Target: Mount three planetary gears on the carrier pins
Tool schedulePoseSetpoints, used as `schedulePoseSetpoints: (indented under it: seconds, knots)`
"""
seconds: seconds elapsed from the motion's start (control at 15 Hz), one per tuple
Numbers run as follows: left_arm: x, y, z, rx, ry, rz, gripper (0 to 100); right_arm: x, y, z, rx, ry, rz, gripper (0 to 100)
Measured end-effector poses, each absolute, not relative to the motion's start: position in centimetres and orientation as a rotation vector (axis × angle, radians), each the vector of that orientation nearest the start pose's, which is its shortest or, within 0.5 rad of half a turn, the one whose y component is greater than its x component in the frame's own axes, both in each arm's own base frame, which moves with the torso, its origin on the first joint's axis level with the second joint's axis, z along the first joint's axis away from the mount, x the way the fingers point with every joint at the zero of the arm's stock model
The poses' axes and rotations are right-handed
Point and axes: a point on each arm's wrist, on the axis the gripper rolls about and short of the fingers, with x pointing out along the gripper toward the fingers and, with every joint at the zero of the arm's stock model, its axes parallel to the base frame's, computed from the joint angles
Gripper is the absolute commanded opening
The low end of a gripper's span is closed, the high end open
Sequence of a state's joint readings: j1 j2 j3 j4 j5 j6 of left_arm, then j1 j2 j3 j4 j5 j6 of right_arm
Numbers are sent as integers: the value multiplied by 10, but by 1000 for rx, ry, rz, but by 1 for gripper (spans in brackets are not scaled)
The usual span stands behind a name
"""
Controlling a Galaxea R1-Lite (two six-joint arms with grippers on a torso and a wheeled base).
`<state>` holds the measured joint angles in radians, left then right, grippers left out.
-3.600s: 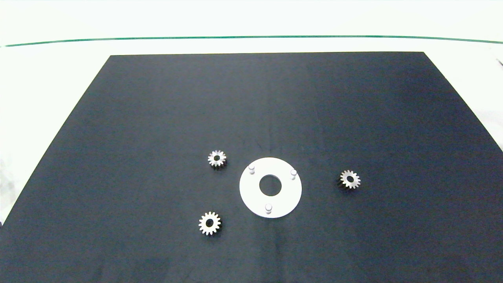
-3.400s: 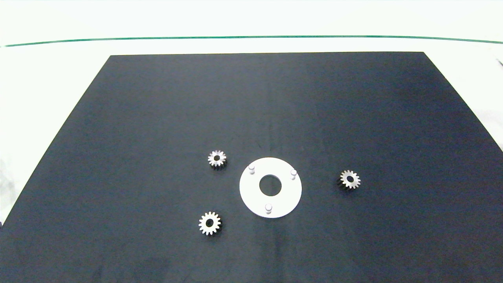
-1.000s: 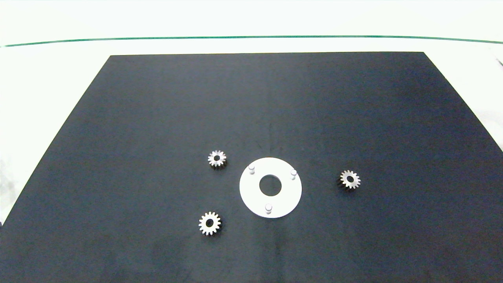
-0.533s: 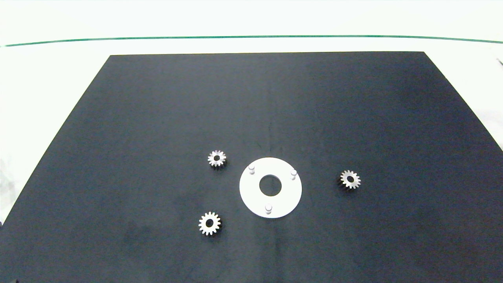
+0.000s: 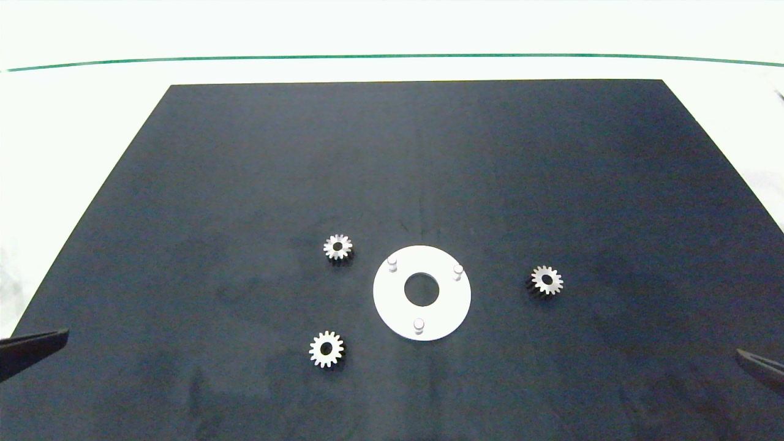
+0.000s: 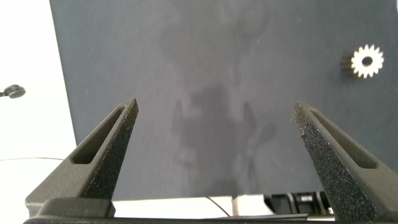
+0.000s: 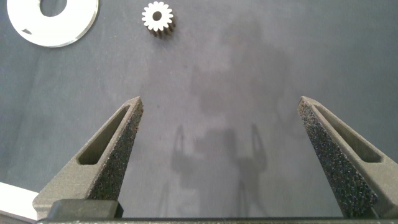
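Both grippers have just entered the frame: the left gripper [image 6: 214,118] at the lower left edge, the right gripper [image 7: 221,118] at the lower right, each spread wide and empty. The three planetary gears [image 5: 326,349] lie unmoved around the white disc [image 5: 447,306], whose carrier pins [image 5: 419,324] stay bare.

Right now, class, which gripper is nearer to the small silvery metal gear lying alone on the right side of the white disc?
Right. The right gripper enters at the mat's right edge, below that gear; the left gripper is at the far left edge, beyond the white disc.
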<state>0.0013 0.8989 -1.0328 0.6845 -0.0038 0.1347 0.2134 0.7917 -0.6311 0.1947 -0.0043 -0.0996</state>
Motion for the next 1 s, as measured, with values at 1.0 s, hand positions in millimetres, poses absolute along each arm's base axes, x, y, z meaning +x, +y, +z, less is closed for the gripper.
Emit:
schedulePoseSetpoints:
  seconds: [1.0]
  knots:
    - [129,-9,279,173,793,0,100,170,42,242,-277,523,413,100]
